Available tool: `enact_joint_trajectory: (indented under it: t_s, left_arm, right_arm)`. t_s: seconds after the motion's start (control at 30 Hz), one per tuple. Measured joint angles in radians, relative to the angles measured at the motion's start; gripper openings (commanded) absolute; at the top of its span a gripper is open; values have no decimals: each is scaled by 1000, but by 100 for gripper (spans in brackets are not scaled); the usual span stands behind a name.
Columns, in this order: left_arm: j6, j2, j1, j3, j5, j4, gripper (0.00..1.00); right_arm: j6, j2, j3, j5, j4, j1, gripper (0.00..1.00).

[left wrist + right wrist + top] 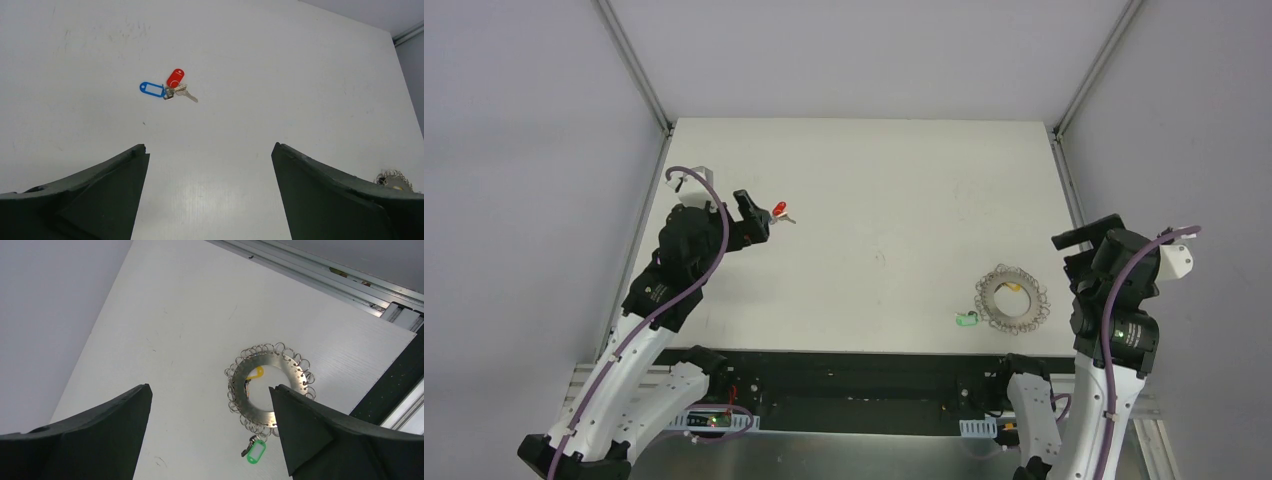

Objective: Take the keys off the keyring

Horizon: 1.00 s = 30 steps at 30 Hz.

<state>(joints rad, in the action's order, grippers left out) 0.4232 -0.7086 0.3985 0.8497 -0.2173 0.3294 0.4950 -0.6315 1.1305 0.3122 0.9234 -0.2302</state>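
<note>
Hanging spread alike, my left gripper (209,146) is beside the freed red and blue keys (169,91), my right gripper (210,386) aimed at the keyring (270,360) for its yellow key (257,372)

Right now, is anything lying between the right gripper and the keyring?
Nothing visible does. In the right wrist view only bare table separates the open right gripper from the keyring. The green key lies just outside the ring's rim and the yellow key within its hollow centre, neither blocking the approach.
</note>
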Motion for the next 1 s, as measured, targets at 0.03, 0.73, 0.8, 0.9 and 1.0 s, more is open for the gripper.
enact_joint_trajectory:
  t_s: [0.03,0.73,0.8,0.9,1.0]
  left_arm:
    - [-1,0,0,0,0,-1,99]
    - [-126,-9,0,0,191,-3,99]
    - [-128,-9,0,0,206,-3,99]
    - [-129,-9,0,0,217,-3,99]
    - [-129,-7,0,0,221,-3,99]
  right_arm:
    - [0,-2,0,0,1,0,99]
    - [8,-111,-65,-31,-1,0,98]
    - [25,-126,-111,-53,-15,5,98]
    - [56,-192,-187,-87,-34,24,94]
    - [90,-278,-261,-109,-78,66,92]
